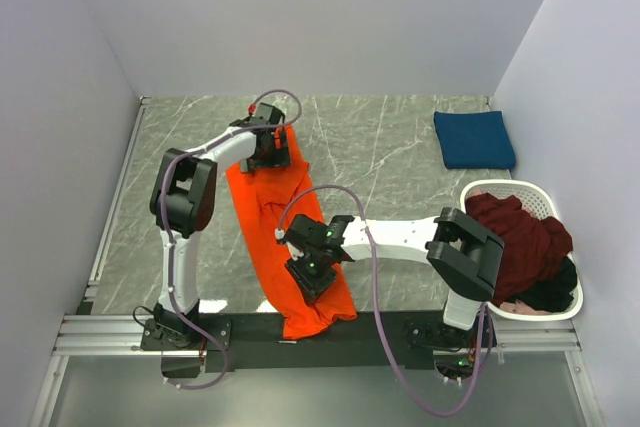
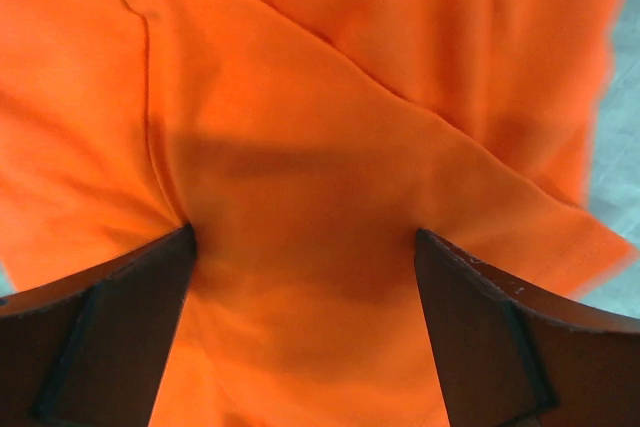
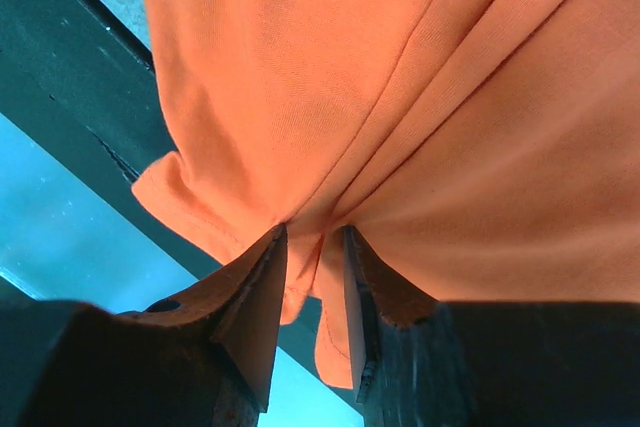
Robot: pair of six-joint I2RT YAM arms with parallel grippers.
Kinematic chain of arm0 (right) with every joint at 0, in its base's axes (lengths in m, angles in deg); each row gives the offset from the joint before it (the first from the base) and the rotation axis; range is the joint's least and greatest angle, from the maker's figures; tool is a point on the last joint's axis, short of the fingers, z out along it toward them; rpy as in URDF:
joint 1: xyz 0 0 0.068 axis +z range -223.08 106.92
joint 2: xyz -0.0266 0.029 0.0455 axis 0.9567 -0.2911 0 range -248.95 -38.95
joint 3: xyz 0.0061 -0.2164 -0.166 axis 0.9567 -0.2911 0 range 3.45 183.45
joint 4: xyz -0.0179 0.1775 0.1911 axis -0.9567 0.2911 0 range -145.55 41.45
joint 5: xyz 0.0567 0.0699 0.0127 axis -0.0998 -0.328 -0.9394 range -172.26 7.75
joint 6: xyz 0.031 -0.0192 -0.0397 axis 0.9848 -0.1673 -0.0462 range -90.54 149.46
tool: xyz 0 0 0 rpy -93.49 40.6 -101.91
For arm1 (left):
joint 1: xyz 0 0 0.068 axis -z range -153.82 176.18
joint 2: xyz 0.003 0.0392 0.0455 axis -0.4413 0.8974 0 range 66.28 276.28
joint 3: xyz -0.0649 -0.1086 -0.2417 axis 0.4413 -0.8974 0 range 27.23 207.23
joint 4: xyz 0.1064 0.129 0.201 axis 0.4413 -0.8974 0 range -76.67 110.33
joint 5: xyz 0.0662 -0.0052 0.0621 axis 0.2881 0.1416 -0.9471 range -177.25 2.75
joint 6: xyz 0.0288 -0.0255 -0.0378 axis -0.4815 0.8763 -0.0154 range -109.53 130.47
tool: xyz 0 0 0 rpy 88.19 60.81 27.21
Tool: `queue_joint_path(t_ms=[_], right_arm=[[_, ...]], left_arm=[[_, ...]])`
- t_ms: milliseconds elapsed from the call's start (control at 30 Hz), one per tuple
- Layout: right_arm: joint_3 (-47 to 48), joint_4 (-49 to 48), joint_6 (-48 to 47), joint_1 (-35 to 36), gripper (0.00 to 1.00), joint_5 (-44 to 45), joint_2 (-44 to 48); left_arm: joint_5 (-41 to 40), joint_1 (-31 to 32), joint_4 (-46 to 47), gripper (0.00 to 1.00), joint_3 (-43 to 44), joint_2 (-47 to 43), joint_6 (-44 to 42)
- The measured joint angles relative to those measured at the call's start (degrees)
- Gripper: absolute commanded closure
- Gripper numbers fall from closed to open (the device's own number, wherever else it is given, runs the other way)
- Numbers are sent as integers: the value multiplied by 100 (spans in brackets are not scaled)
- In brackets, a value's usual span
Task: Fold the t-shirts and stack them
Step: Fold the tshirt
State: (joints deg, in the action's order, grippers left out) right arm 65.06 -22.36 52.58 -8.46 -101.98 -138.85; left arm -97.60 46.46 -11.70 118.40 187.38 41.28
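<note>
The bright orange t-shirt [image 1: 275,212] lies as a long strip down the table's middle, its near end draped over the dark front rail. My left gripper [image 1: 268,152] stands at the shirt's far end, open, with both fingers wide apart and pressed down onto the orange cloth [image 2: 300,97]. My right gripper [image 1: 312,282] is over the near half and is opening on a bunched fold of the orange cloth [image 3: 420,97], the hem hanging between its fingers [image 3: 262,277]. A navy blue t-shirt [image 1: 474,139] lies folded at the far right.
At the right edge stands a white oval basket [image 1: 500,188] holding a dark maroon t-shirt [image 1: 520,237] and black cloth [image 1: 555,292]. White walls close in the table on three sides. The dark rail [image 1: 250,327] runs along the near edge.
</note>
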Motion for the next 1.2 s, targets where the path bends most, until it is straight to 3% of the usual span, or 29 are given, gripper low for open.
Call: queue_joint_path(t_ms=[367,700,833,1000,1200], right_arm=[[-133,37,87,-129,57,551,11],[-1080,-146,538,-1287,47,1480,1742],[-1279,-151,649,-1827,44,1740,2236],[-1294,-157,778,-1928,45,1810,2284],[-1362,-348,1032,-1897,51,1646,2245]], left_arm=[[-127,210,-168,4,1628,1113,-199],[-105,210,59,2,3067,2024,-446],[-22,203,225,2,3102,2052,-479],[149,144,343,1,2999,1921,-387],[138,63,319,1,2223,654,-199]])
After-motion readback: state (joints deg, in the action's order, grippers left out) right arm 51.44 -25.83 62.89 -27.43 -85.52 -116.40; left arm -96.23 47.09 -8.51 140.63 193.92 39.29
